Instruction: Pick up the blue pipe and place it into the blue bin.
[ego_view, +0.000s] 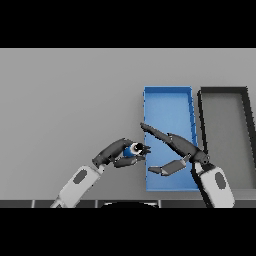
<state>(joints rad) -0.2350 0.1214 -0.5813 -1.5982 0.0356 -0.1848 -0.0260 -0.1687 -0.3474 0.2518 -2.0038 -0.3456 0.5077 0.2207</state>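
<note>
— Grey table (65, 100), and two bins on it: the blue bin (168, 91) and, just beside it on the right, a dark bin (223, 90). Where is the blue pipe (131, 150)?

— Pinched in the left hand (116, 152), fingers and thumb curled round it, just left of the blue bin's near end. I'd judge it's held close to the wall so a short move carries it over.

— And the right hand (172, 145)?

— Over the blue bin's near part, fingers straight and spread, thumb apart, holding nothing. It may be waiting to receive the pipe.

— Any labels or writing?

— None that I can see.
</note>
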